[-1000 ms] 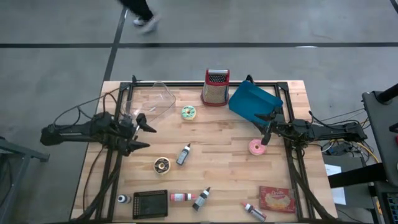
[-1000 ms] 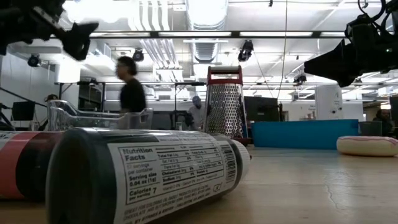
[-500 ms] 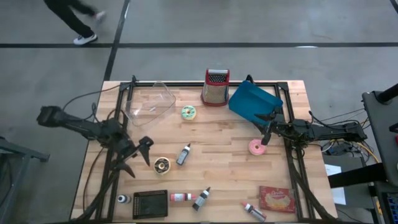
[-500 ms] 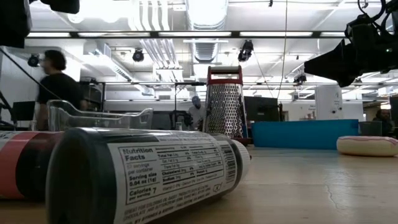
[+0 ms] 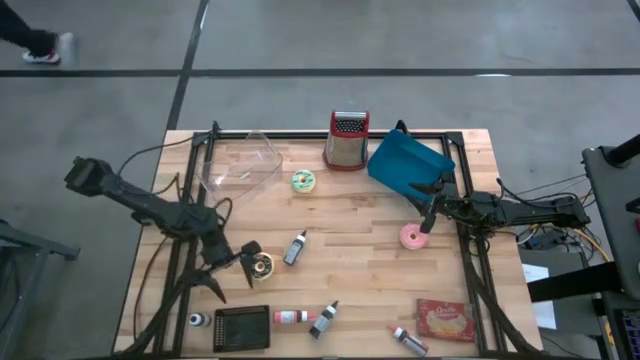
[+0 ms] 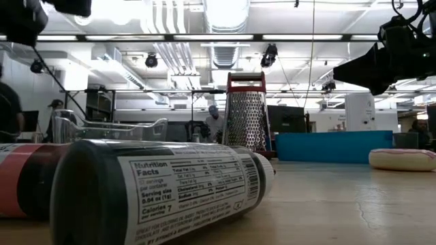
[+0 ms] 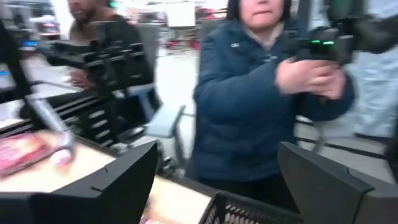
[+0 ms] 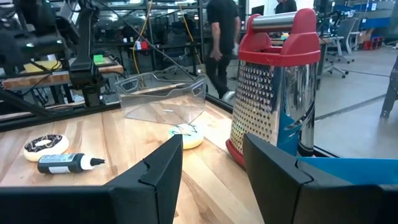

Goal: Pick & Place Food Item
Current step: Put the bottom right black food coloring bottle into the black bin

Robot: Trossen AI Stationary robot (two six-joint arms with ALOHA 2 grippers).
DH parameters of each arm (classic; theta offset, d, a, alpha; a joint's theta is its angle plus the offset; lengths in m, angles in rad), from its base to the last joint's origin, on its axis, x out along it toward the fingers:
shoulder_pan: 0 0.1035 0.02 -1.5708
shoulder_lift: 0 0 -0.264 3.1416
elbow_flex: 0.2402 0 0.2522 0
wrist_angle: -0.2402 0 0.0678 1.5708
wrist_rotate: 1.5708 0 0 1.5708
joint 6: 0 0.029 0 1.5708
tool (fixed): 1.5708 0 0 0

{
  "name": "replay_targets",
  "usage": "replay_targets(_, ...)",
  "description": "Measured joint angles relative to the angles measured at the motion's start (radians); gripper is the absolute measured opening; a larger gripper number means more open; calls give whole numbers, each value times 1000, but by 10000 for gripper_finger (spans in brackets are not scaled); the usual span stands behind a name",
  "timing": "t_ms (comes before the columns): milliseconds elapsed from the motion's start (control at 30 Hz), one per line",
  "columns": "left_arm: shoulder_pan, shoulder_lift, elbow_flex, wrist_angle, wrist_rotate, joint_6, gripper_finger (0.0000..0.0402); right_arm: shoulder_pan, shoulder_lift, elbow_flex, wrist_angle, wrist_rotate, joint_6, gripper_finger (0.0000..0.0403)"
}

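A chocolate-frosted donut (image 5: 261, 265) lies flat on the wooden table at the near left. My left gripper (image 5: 237, 270) is open high above the table, by it in the high view, its fingers pointing toward the table's near right; no finger touches the donut. A pink donut (image 5: 411, 237) lies flat at the right, and shows in the low view (image 6: 402, 158). My right gripper (image 5: 428, 205) is open and empty, a little beyond the pink donut. A green-frosted donut (image 5: 303, 180) lies near the far edge, by a clear container (image 5: 243, 160).
A red-topped grater (image 5: 347, 139) and a blue tray (image 5: 408, 163) stand at the far edge. Small bottles (image 5: 295, 247), a black basket (image 5: 242, 327) and a red wafer pack (image 5: 445, 320) lie along the near side. A person stands beyond the table in the left wrist view (image 7: 261, 93).
My left gripper has swung from the table's left side toward the near edge, turning until it points at the near right, and now sits high above the table. It stays open. The donuts have not moved.
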Motion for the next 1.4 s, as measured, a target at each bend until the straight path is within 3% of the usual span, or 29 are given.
replay_targets(133, -17, 101, 66, 25, 202, 51, 339, 0, 0, 0, 0, 0, 0, 164)
replay_targets(233, -16, 154, 80, 10, 297, 56, 339, 0, 0, 0, 0, 0, 0, 164)
replay_targets(433, -24, 229, 80, 10, 247, 58, 339, 0, 0, 0, 0, 0, 0, 164)
replay_targets(767, -66, 337, 83, 69, 214, 262, 339, 0, 0, 0, 0, 0, 0, 164)
replay_targets(900, -61, 316, 103, 9, 210, 154, 339, 0, 0, 0, 0, 0, 0, 164)
replay_targets(1100, -61, 242, 181, -232, 274, 152, 339, 0, 0, 0, 0, 0, 0, 164)
replay_targets(1400, -63, 219, 209, -235, 285, 234, 339, 0, 1, 0, 0, 0, 0, 164)
